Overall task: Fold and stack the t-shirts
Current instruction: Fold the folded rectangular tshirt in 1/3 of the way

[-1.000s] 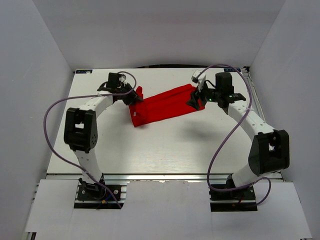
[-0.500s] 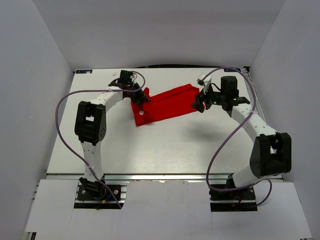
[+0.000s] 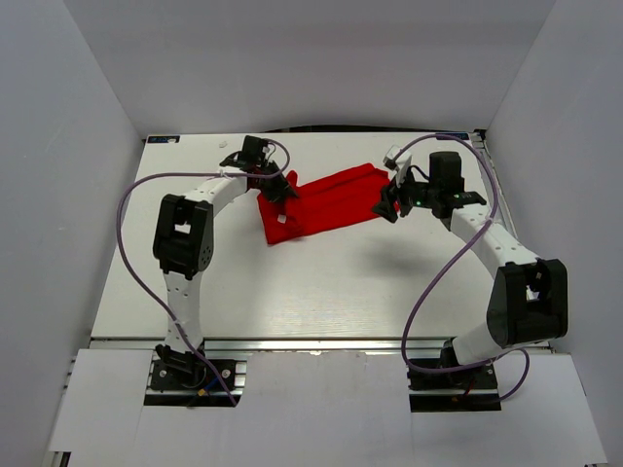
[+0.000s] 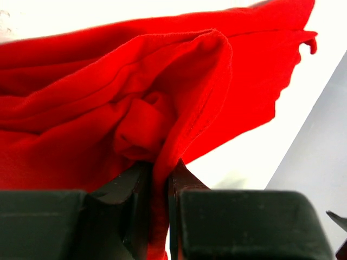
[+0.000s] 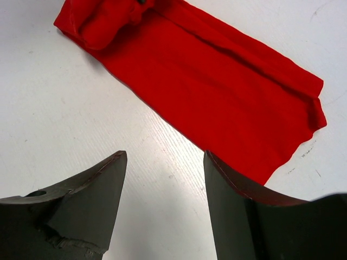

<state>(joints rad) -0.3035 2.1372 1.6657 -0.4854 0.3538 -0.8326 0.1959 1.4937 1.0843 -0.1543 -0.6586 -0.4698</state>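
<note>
matt red cloth t-shirt [image 3: 326,199]; scuffed white table [image 3: 292,282].

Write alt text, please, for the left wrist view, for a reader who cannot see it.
The left gripper, dark along the bottom edge, is pinched shut on a hemmed fold of a bunched red t-shirt, which fills most of the frame. The white table shows beyond the cloth at the top and right.

Left wrist: t-shirt [image 4: 81,97] runs off the left edge, pinched fold vanishes between left tool [image 4: 161,167] fingers. Top view: white speck [image 3: 280,218] on it too small to identify. Right wrist: right tool [image 5: 164,155] fingers cropped at bottom.
</note>
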